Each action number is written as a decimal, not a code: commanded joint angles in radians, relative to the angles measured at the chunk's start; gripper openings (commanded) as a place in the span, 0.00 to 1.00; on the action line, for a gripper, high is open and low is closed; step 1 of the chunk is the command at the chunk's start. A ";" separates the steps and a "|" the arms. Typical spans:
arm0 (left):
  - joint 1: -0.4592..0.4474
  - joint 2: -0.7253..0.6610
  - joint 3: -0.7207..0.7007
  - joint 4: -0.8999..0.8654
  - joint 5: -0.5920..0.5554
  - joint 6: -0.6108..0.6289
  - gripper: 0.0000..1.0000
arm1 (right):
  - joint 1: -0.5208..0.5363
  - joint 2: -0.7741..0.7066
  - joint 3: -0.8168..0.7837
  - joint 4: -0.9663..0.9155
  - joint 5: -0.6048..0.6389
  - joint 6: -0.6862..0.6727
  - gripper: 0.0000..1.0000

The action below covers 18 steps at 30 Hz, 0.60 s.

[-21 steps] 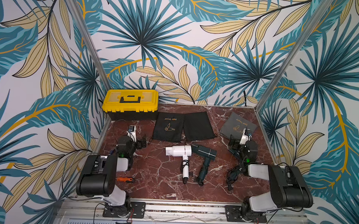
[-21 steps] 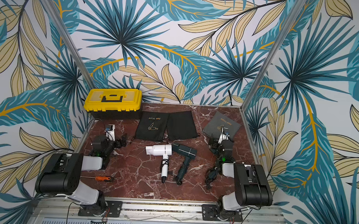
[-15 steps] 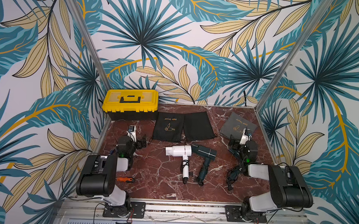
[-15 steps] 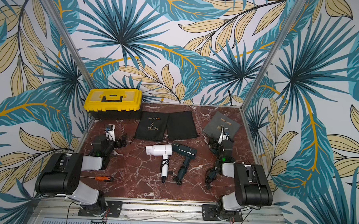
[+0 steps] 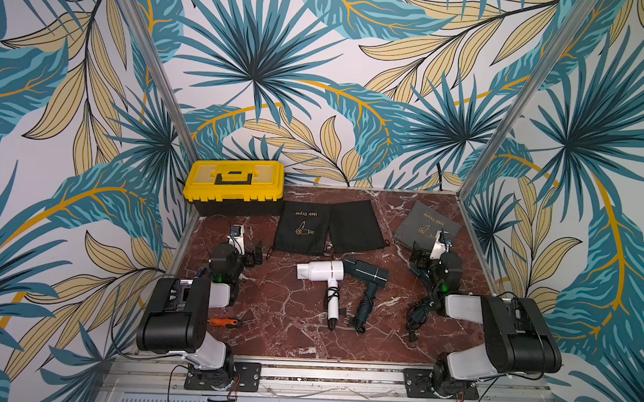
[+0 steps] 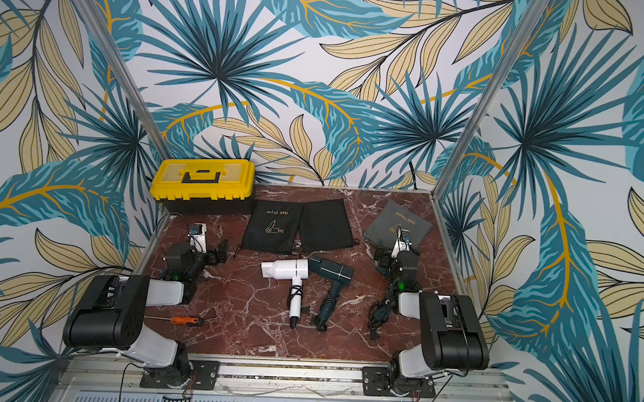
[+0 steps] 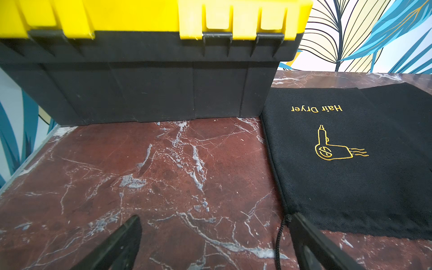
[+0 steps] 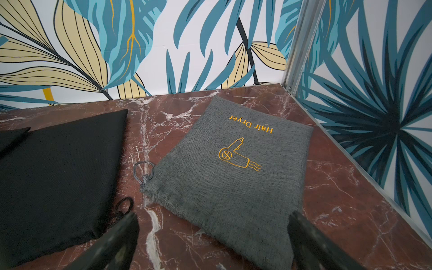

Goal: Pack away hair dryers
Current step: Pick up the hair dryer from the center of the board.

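In both top views a white hair dryer (image 5: pixel 321 271) (image 6: pixel 285 269) lies mid-table, its back end against the nose of a dark teal hair dryer (image 5: pixel 369 276) (image 6: pixel 334 271); cords wrap their handles. Another dark teal dryer (image 5: pixel 417 318) lies mostly hidden under my right arm, with only its handle and cord showing. My left gripper (image 5: pixel 256 257) (image 7: pixel 215 222) rests low at the left, open and empty, over bare marble. My right gripper (image 5: pixel 419 256) (image 8: pixel 211 217) is open and empty too, its fingers straddling the near edge of the grey pouch (image 8: pixel 233 168).
A yellow and black toolbox (image 5: pixel 235 185) (image 7: pixel 149 88) stands shut at the back left. Two black pouches (image 5: pixel 300 227) (image 5: pixel 356 226) lie flat beside it, and the grey pouch (image 5: pixel 426 223) lies back right. An orange-handled screwdriver (image 5: pixel 225 322) lies near the left arm's base.
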State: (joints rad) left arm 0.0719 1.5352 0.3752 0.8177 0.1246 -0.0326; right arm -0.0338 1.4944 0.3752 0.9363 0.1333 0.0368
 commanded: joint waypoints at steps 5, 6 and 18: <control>0.003 -0.033 0.055 -0.006 -0.002 0.009 0.99 | -0.002 -0.067 0.018 -0.123 0.081 0.023 0.99; 0.003 -0.057 0.071 -0.040 -0.001 0.009 0.99 | -0.002 -0.101 0.043 -0.196 0.077 0.017 0.99; -0.045 -0.312 0.523 -0.922 -0.034 0.154 0.99 | 0.120 -0.309 0.514 -1.287 -0.020 0.495 1.00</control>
State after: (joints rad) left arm 0.0330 1.2770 0.7982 0.1764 0.0895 0.0715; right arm 0.0059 1.2106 0.8890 0.0017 0.1738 0.3920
